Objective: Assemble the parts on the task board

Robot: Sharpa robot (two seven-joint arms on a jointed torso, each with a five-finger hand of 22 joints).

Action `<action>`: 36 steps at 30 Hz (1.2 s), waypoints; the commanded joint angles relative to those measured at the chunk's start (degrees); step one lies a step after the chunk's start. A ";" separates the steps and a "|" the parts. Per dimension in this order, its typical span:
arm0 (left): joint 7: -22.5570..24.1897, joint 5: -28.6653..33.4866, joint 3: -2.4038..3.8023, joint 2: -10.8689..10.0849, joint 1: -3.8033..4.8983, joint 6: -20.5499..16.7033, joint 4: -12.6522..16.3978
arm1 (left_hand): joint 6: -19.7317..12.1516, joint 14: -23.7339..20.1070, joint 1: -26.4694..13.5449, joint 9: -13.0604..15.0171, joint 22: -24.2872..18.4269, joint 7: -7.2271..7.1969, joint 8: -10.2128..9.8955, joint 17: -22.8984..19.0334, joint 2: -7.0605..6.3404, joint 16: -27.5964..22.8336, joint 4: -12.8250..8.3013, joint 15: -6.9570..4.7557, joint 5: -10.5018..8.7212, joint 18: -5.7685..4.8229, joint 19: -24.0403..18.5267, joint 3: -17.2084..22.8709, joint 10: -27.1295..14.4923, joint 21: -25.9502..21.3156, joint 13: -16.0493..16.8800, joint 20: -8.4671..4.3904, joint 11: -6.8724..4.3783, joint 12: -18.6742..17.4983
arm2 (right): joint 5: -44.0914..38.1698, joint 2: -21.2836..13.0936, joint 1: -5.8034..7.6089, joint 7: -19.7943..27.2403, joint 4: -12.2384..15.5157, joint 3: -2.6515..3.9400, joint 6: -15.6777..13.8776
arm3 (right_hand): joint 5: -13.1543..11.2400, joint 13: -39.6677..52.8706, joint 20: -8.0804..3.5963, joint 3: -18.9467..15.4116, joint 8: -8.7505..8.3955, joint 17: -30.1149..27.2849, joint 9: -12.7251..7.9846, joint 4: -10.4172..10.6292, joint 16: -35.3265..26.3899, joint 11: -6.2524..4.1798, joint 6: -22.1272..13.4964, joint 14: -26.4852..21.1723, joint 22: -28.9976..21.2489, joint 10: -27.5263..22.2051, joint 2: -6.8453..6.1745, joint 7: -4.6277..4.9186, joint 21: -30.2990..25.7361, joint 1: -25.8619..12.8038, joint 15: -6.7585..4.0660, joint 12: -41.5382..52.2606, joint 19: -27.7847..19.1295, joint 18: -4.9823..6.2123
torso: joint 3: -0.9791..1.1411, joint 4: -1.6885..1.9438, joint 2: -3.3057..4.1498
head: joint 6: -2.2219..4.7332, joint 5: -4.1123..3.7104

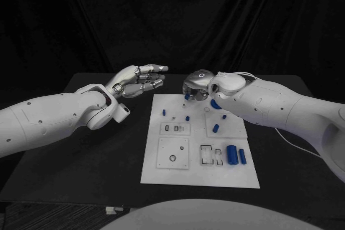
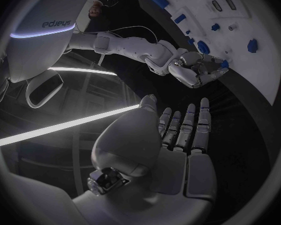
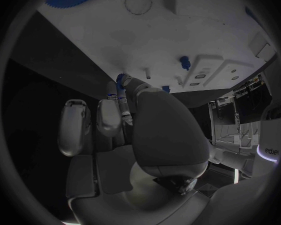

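Counted in the head view: 1 white task board (image 1: 162, 175) on 1 black worktop (image 1: 86, 160); 2 hands, left hand (image 1: 140, 80) and right hand (image 1: 200, 85); about 9 blue parts (image 1: 232, 155) visible, some too small or hidden to count surely.

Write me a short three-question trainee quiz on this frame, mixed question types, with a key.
1. True or false: the left hand holds a blue part.
2. Which hand is over the far end of the white board? A) left B) right C) neither
3. Fill in: the largest blue cylinder lies near the board's ____ edge, on the robot's right side.

Key:
1. False: it hovers beside the board, holding nothing.
2. B: the right hand, its fingers pinching a small blue part.
3. Near.
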 commanded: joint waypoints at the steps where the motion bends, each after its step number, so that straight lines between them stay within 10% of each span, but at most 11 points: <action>1: 2.27 0.20 0.07 -0.01 0.18 0.23 0.24 | 0.17 0.36 0.34 0.03 -0.07 -0.12 0.07 0.10 -0.22 0.09 0.06 0.15 0.28 0.43 0.34 0.34 0.44 0.27 0.06 0.09 0.04 -0.09 | -0.11 0.09 -0.23 -1.36 -0.05 0.02 0.68 | 0.24 -0.03 0.29 -0.08 -0.42 -0.09 -0.10 -0.37 -0.11 0.06 -0.57 0.10 4.30 -0.42 -0.20 0.12 -0.25 -0.39 0.32 -0.21 -0.16 -0.78 | -0.09 0.19 0.13 | 0.11 0.21; 17: 2.25 0.20 0.07 0.02 0.18 0.41 0.17 | 0.18 0.41 0.35 0.03 -0.07 -0.10 0.07 0.10 -0.22 0.10 0.05 0.18 0.28 0.42 0.38 0.35 0.45 0.29 0.06 0.10 0.05 -0.12 | -0.11 -0.01 -0.34 -1.49 0.52 0.02 0.83 | -0.10 -0.01 0.73 -0.25 -2.31 -0.53 -0.54 -0.49 -0.25 0.51 -3.36 -0.29 4.35 -2.50 -0.70 -0.35 -0.54 -0.77 0.74 -0.47 -0.41 -0.72 | -0.06 0.07 0.04 | -0.21 0.44; 23: 2.27 0.20 0.07 0.02 0.18 0.42 0.13 | 0.14 0.41 0.37 0.02 -0.08 -0.05 0.06 0.09 -0.21 0.09 0.04 0.22 0.28 0.40 0.44 0.37 0.41 0.31 0.04 0.10 0.06 -0.26 | -0.11 -0.33 -0.34 -3.38 0.84 0.02 1.31 | -1.27 -0.12 1.26 -3.62 -3.37 -2.81 -4.30 -1.15 -1.45 0.92 -16.66 -1.67 3.50 -12.49 -1.56 -5.03 -2.34 -1.56 1.22 -0.53 -1.61 -0.30 | -0.07 0.03 0.04 | -0.33 0.51; 24: 2.29 0.20 0.07 0.00 0.18 0.42 0.13 | 0.14 0.41 0.37 0.02 -0.08 -0.05 0.06 0.09 -0.21 0.09 0.04 0.22 0.28 0.40 0.44 0.37 0.41 0.31 0.04 0.10 0.06 -0.26 | -0.11 -0.48 -0.33 -3.76 0.91 0.02 1.21 | -1.57 -0.19 1.31 -6.05 -3.76 -4.10 -5.87 -1.07 -2.19 0.91 -24.71 -2.37 2.86 -16.93 -1.66 -5.97 -3.42 -1.35 1.30 -0.51 -2.31 -0.04 | -0.07 0.02 0.04 | -0.34 0.53; 26: 2.31 0.20 0.07 -0.06 0.18 0.45 0.14 | 0.07 0.43 0.37 0.02 -0.08 -0.01 0.05 0.09 -0.21 0.09 0.04 0.25 0.28 0.40 0.46 0.37 0.36 0.32 0.03 0.10 0.03 -0.35 | -0.11 -0.91 -0.31 -4.18 1.14 0.02 0.35 | -1.85 -0.14 1.54 -10.23 -4.04 -5.69 -6.76 0.66 -3.12 1.20 -30.79 -3.25 2.29 -20.82 -2.20 -7.38 -4.54 -0.32 1.53 -0.56 -3.03 0.18 | -0.05 0.04 0.06 | -0.32 0.55; 28: 2.34 0.20 0.07 -0.15 0.18 0.49 0.12 | 0.07 0.43 0.37 0.02 -0.08 -0.01 0.05 0.09 -0.21 0.09 0.04 0.25 0.28 0.40 0.46 0.37 0.36 0.32 0.03 0.10 0.03 -0.35 | -0.11 -1.58 -0.21 -4.08 1.58 0.02 -1.49 | -1.88 -0.05 1.70 -13.61 -3.91 -6.64 -6.80 7.49 -3.43 1.33 -33.96 -3.97 2.08 -24.68 -3.63 -7.63 -5.59 4.13 1.96 -0.23 -3.56 0.43 | -0.05 0.06 0.06 | -0.21 0.51; 32: 2.41 0.20 0.07 -0.36 0.17 0.60 0.06 | 0.07 0.43 0.37 0.02 -0.08 -0.01 0.05 0.09 -0.21 0.09 0.04 0.25 0.28 0.40 0.46 0.37 0.36 0.32 0.03 0.10 0.03 -0.35 | 0.65 -4.27 0.67 -2.61 4.26 0.01 -6.73 | -2.52 0.26 1.85 -14.18 -3.88 -7.81 -6.71 8.24 -4.05 1.34 -32.88 -4.52 1.62 -21.86 -3.79 -6.96 -6.53 3.38 1.82 0.02 -4.10 0.56 | -0.04 0.09 0.08 | -0.21 0.58; 36: 2.48 0.20 0.06 -0.69 0.17 0.63 0.01 | 0.04 0.44 0.38 0.01 -0.09 0.02 0.04 0.08 -0.21 0.08 0.03 0.29 0.28 0.38 0.49 0.39 0.35 0.33 0.03 0.11 0.01 -0.37 | 4.15 -9.20 2.74 -1.54 9.82 0.00 -9.80 | -3.19 1.98 1.93 -13.17 -2.33 -14.65 -5.71 7.68 -8.33 1.24 -23.45 -7.47 -0.97 -13.43 -1.36 -5.47 -11.01 1.59 1.87 3.43 -6.78 1.51 | -0.03 0.01 0.02 | -0.34 0.94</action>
